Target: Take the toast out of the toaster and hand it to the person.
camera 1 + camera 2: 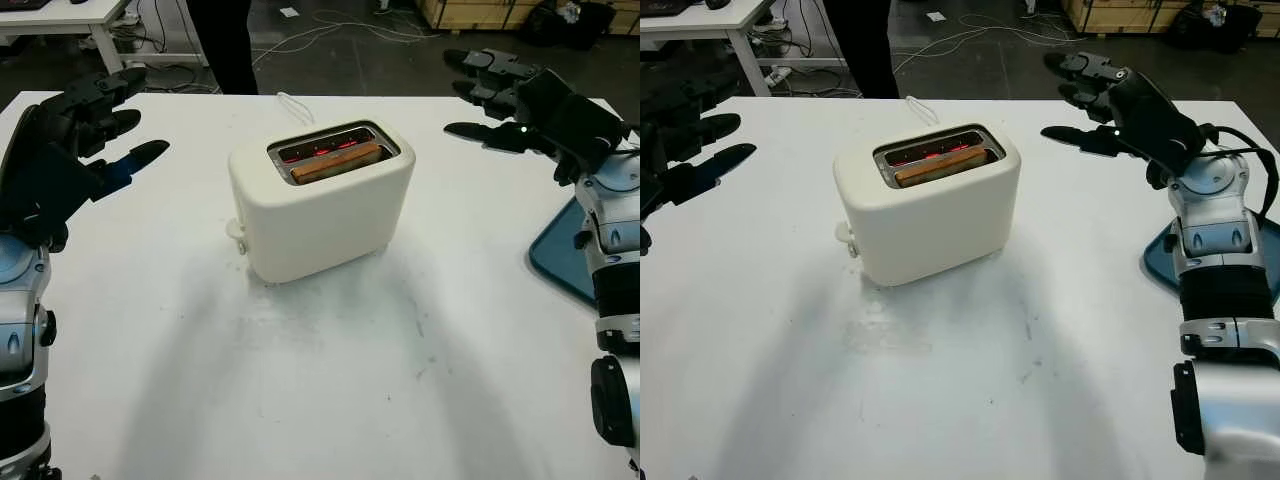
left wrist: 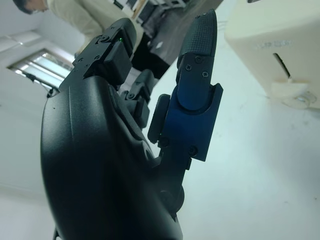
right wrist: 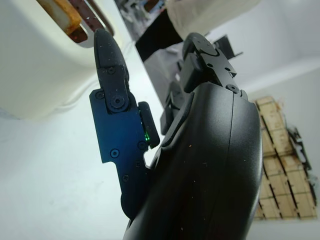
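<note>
A cream toaster point(image 1: 320, 205) stands in the middle of the white table point(image 1: 300, 380). One brown slice of toast point(image 1: 336, 162) sits in its near slot, and the far slot glows red. My left hand point(image 1: 95, 125) hovers open above the table, well left of the toaster. My right hand point(image 1: 495, 95) hovers open to the toaster's right, a little beyond it. Neither hand touches anything. A person in dark trousers point(image 1: 225, 45) stands at the table's far edge; a beige top point(image 2: 90, 15) shows in the left wrist view.
A blue tray point(image 1: 562, 255) lies at the table's right edge under my right forearm. The toaster's lever point(image 1: 236, 230) sticks out on its left end, and a white cord point(image 1: 292, 105) runs behind it. Cables and wooden pallets point(image 1: 480, 12) are on the floor beyond.
</note>
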You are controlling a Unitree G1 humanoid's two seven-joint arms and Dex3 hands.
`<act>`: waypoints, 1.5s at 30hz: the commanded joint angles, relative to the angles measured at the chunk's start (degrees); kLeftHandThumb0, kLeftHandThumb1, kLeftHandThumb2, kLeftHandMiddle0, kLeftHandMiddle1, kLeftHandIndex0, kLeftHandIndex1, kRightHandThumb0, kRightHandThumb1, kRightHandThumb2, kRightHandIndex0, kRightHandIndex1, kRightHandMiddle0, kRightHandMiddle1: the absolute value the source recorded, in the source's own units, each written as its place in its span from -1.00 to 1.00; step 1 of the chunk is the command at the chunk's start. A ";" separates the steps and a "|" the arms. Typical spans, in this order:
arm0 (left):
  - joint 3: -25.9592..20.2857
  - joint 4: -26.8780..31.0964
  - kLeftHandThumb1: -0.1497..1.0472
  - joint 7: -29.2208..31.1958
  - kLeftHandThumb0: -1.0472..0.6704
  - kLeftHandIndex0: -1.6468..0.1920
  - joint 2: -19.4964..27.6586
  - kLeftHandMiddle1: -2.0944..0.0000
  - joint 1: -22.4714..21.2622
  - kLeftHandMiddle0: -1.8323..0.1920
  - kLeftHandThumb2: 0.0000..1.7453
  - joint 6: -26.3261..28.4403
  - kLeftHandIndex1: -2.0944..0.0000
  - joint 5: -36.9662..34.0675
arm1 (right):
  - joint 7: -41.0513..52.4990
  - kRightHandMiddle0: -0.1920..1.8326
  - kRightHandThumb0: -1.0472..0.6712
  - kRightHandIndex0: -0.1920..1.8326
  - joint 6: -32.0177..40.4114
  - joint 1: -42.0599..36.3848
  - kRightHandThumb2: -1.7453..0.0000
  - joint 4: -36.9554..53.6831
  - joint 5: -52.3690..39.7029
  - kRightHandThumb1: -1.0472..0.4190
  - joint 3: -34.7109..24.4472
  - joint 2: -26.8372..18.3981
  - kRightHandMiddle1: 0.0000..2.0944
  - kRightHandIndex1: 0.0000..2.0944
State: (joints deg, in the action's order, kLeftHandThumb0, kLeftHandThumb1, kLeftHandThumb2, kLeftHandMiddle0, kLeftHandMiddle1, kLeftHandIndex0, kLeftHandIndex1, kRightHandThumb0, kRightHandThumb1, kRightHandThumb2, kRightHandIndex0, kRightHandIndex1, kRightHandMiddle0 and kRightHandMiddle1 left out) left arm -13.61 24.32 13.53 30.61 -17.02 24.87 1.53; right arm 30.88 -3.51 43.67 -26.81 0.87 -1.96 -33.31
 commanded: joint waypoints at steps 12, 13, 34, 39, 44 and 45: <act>0.44 0.78 0.79 0.06 -0.51 0.27 -0.96 0.76 -0.94 0.39 -0.86 1.00 0.98 -0.81 | -0.76 -0.57 -0.44 -0.60 0.53 0.45 0.92 -0.61 0.30 -0.83 0.25 0.79 -0.99 -0.99; 0.51 0.86 0.79 0.03 -0.52 0.27 -1.13 0.76 -0.98 0.39 -0.86 1.10 0.98 -0.82 | -0.74 -0.56 -0.45 -0.59 0.44 0.47 0.92 -0.68 0.30 -0.83 0.27 0.79 -0.99 -0.99; 1.69 0.36 0.79 -0.13 -0.50 0.31 -2.97 0.72 -2.21 0.47 -0.86 0.86 1.00 -0.32 | -0.14 -0.54 -0.51 -0.59 -0.61 1.05 0.94 -1.68 0.05 -0.83 0.52 0.90 -0.99 -0.99; 2.48 0.17 0.79 -0.18 -0.50 0.30 -3.21 0.70 -2.79 0.46 -0.85 0.96 0.99 -0.07 | -0.36 -0.54 -0.55 -0.58 -0.32 1.24 0.95 -1.80 0.31 -0.83 0.77 1.17 -0.99 -0.98; 2.79 -0.03 0.79 -0.20 -0.52 0.30 -3.75 0.68 -3.33 0.48 -0.85 1.34 0.99 -0.48 | -0.25 -0.54 -0.53 -0.58 -0.13 1.22 0.94 -1.37 0.43 -0.83 0.90 1.06 -0.99 -0.99; 2.84 -0.09 0.79 -0.17 -0.53 0.30 -3.78 0.68 -3.41 0.48 -0.85 1.36 0.99 -0.48 | -0.23 -0.54 -0.53 -0.58 -0.16 1.25 0.94 -1.45 0.42 -0.83 0.89 1.06 -0.99 -0.99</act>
State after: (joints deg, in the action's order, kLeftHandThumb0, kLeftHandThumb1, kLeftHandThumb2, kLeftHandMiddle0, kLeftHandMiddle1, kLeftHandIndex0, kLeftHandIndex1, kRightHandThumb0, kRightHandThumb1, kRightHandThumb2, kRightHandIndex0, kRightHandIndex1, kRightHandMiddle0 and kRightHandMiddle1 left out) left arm -11.16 24.66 13.52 27.13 -19.45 25.70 1.43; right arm 30.79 -3.01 43.83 -28.62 0.92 -1.29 -32.40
